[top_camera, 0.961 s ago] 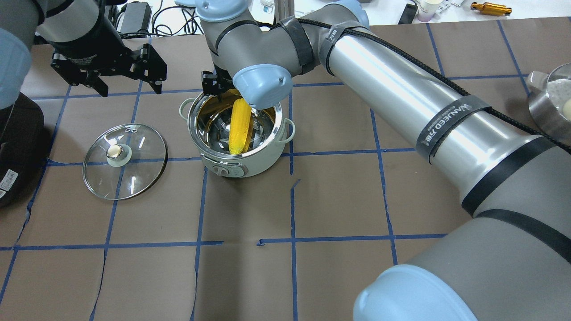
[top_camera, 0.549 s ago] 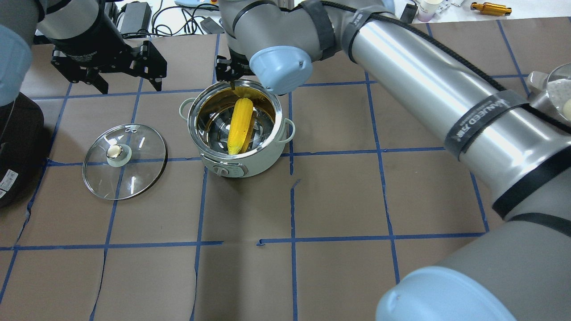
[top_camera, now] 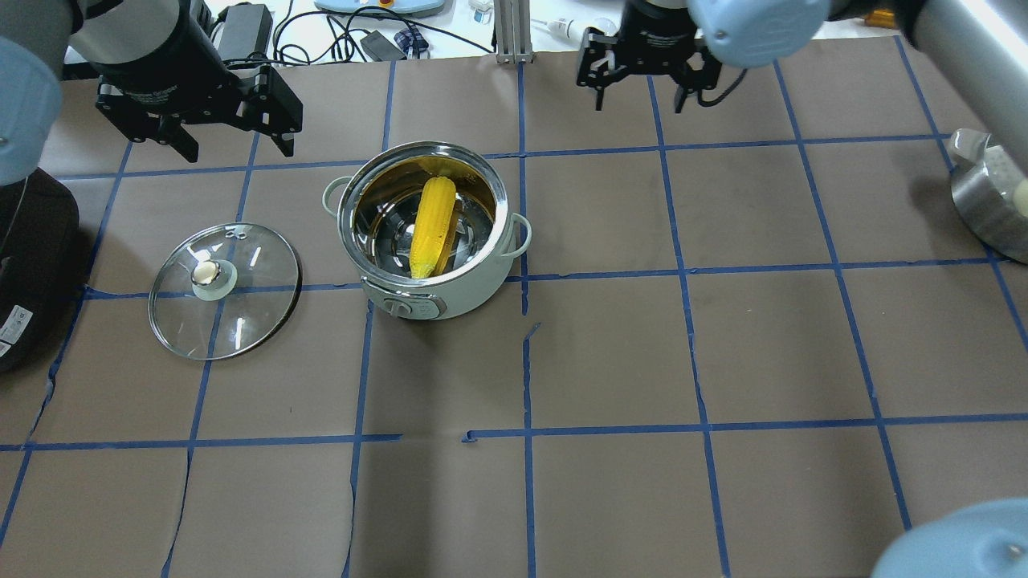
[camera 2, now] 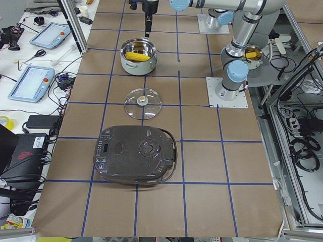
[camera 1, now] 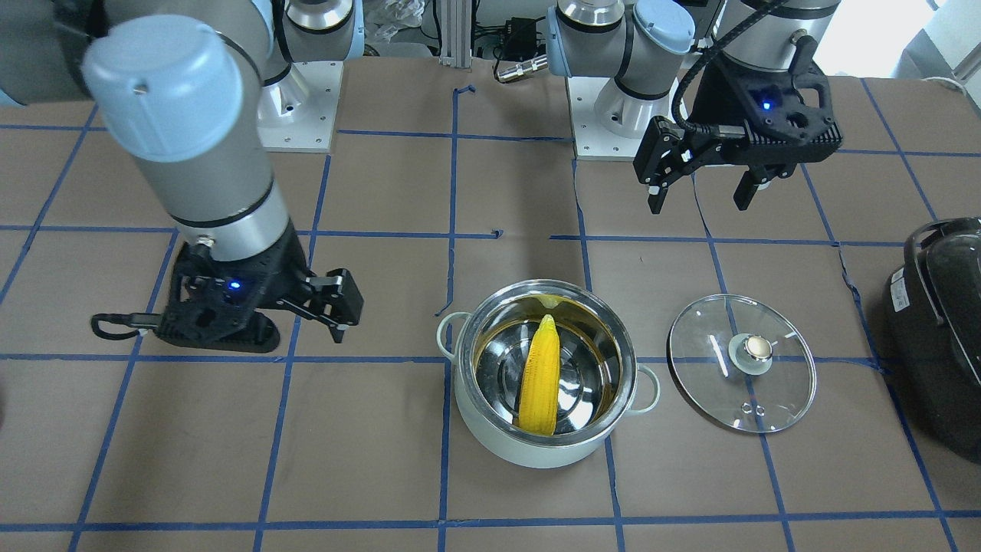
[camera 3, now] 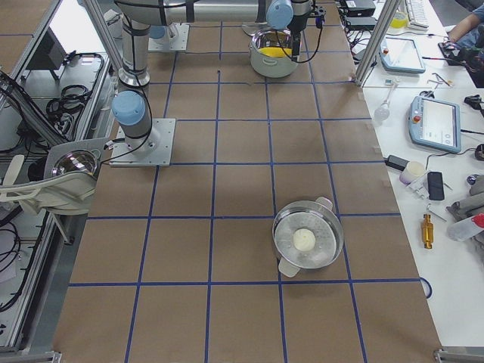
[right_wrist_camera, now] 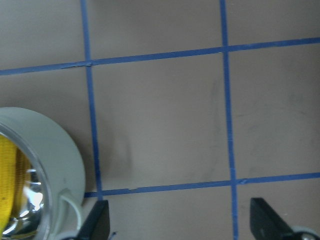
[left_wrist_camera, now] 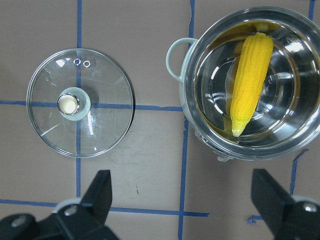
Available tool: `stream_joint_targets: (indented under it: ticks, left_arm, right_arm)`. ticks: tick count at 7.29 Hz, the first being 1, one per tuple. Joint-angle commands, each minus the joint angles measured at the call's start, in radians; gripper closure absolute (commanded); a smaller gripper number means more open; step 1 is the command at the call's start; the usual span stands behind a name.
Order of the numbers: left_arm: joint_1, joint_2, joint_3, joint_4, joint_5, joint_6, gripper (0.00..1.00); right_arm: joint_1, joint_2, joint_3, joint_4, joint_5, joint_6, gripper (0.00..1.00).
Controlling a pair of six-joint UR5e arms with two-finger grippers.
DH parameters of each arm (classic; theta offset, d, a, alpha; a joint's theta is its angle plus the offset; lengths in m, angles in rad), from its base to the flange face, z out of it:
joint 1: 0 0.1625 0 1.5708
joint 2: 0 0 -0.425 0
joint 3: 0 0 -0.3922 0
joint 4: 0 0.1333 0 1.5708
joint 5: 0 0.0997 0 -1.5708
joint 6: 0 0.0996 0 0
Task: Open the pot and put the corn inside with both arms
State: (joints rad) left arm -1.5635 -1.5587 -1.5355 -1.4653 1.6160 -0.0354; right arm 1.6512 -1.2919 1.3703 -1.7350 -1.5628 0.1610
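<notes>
The mint-green pot (top_camera: 474, 291) stands open, left of the table's middle. The yellow corn (top_camera: 431, 227) lies inside it, leaning on the steel wall; it also shows in the front view (camera 1: 539, 376) and the left wrist view (left_wrist_camera: 250, 80). The glass lid (top_camera: 225, 289) lies flat on the table left of the pot. My left gripper (top_camera: 233, 148) is open and empty, beyond the lid and left of the pot. My right gripper (top_camera: 642, 95) is open and empty, beyond and to the right of the pot. The right wrist view shows the pot's wall (right_wrist_camera: 55, 150) at lower left.
A big black appliance (top_camera: 32, 265) sits at the table's left edge, next to the lid. A steel pan holding a white ball (top_camera: 992, 193) sits at the right edge. Cables and tablets lie beyond the far edge.
My right gripper has left the pot's far rim and moved right and away, leaving the corn in the pot. The corn has barely moved. The left gripper has barely moved.
</notes>
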Motion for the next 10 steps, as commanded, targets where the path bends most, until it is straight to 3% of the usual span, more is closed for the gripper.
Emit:
stream_joint_targets:
  ticks: [1, 3, 10]
  left_arm:
    - [-0.001, -0.009, 0.001, 0.003, -0.024, 0.006, 0.00]
    - [-0.003, -0.009, 0.003, -0.001, -0.042, 0.006, 0.00]
    - [-0.003, -0.021, 0.038, -0.033, -0.036, 0.006, 0.00]
  right_arm:
    - [-0.097, -0.163, 0.169, 0.015, -0.010, -0.089, 0.00]
    - [-0.099, -0.231, 0.191, 0.132, -0.013, -0.075, 0.00]
    - [-0.099, -0.288, 0.211, 0.137, -0.007, -0.221, 0.00]
